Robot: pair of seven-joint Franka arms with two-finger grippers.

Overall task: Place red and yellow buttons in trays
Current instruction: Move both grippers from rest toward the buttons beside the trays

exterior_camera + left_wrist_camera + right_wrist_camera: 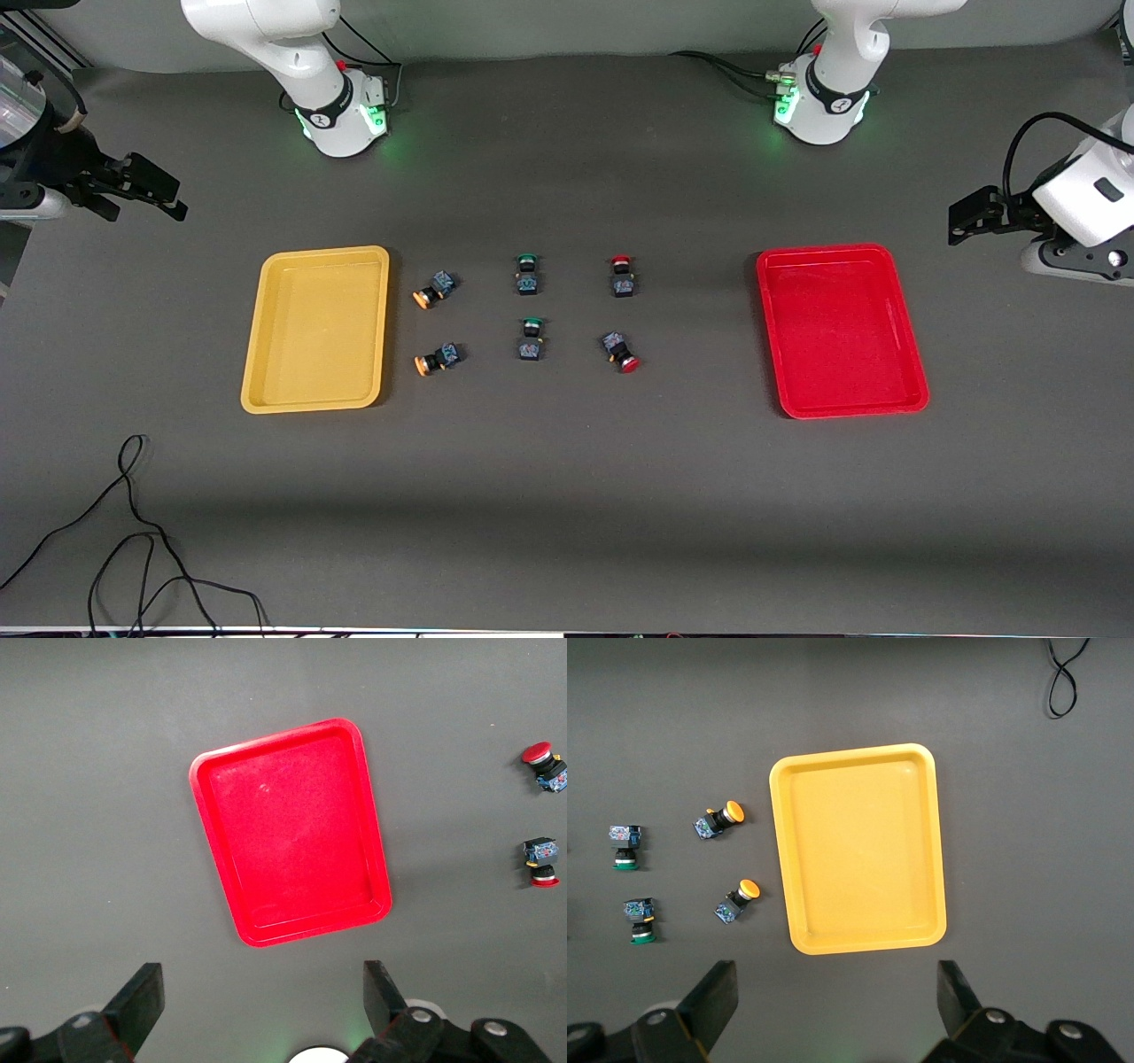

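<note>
Two red buttons (622, 276) (619, 350) lie on the table beside the empty red tray (840, 330). Two yellow buttons (434, 290) (438, 359) lie beside the empty yellow tray (316, 330). My left gripper (961, 220) is open and empty, held high over the table at the left arm's end. Its wrist view shows the gripper (263, 1001), the red tray (292, 833) and both red buttons (545, 765) (539, 859). My right gripper (173, 199) is open and empty, high at the right arm's end. Its wrist view shows the gripper (837, 1001), the yellow tray (859, 850) and both yellow buttons (719, 819) (737, 901).
Two green-capped switches (527, 274) (531, 340) lie in the middle between the yellow and red buttons; they also show in the right wrist view (625, 847) (640, 919). A black cable (133, 532) lies on the table near the front camera at the right arm's end.
</note>
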